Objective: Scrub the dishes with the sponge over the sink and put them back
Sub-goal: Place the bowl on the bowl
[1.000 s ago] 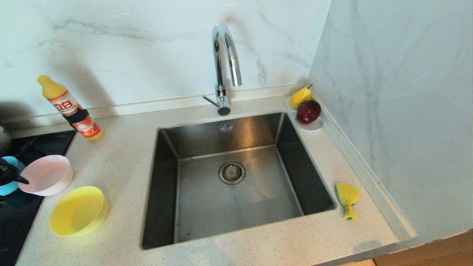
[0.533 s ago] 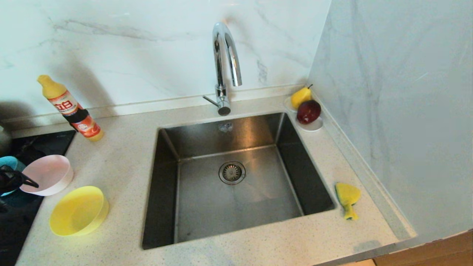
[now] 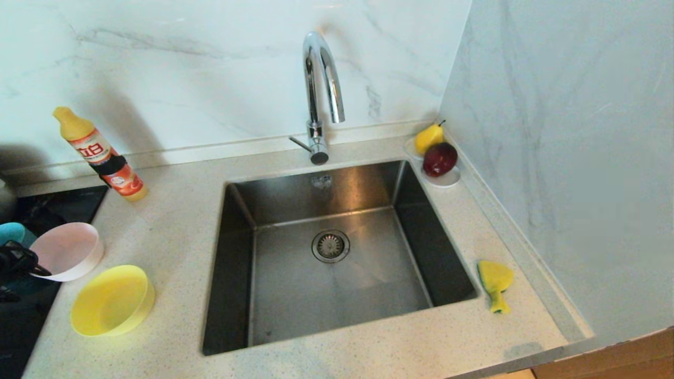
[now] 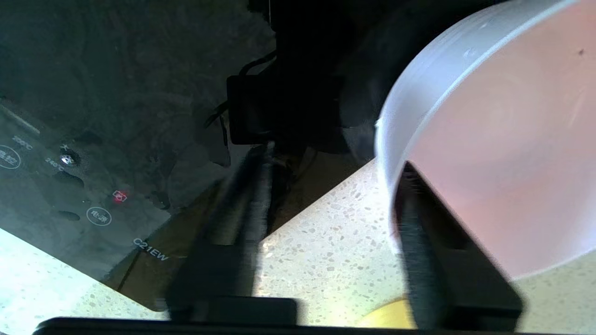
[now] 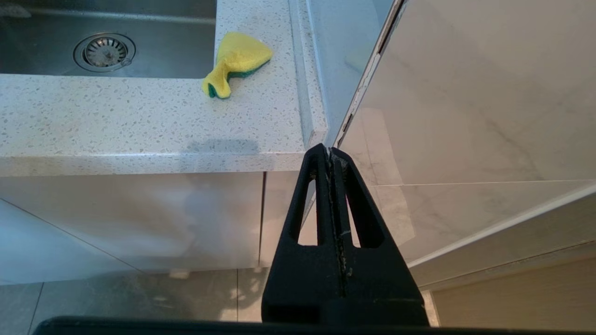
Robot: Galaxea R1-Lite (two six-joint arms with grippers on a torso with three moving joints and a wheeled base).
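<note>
Three dishes stand left of the sink (image 3: pixel 239 273): a pale pink bowl (image 3: pixel 68 250), a yellow bowl (image 3: pixel 110 300) and a light blue bowl (image 3: pixel 11 231), mostly hidden at the picture's edge. My left gripper (image 3: pixel 26 266) is open at the pink bowl's (image 4: pixel 503 139) near rim. One finger (image 4: pixel 419 223) is inside the bowl and the other (image 4: pixel 251 186) stands outside, well apart from the wall. A sliver of the yellow bowl (image 4: pixel 391 316) shows below. The sponge (image 3: pixel 495 279) lies on the counter right of the sink. My right gripper (image 5: pixel 329 151) hangs shut and empty above and just out past the counter's front edge, the sponge (image 5: pixel 237 58) beyond it.
A detergent bottle (image 3: pixel 100 155) leans at the back left. A white saucer (image 3: pixel 447 181) with a pear and an apple sits in the back right corner. A black cooktop (image 3: pixel 31 316) lies under the left gripper. The chrome tap (image 3: pixel 321 79) arches over the sink; a wall bounds the right side.
The left gripper's finger has slid toward the pink bowl and sunk lower, into its near rim. The bowls, the sponge and the right arm have stayed put.
</note>
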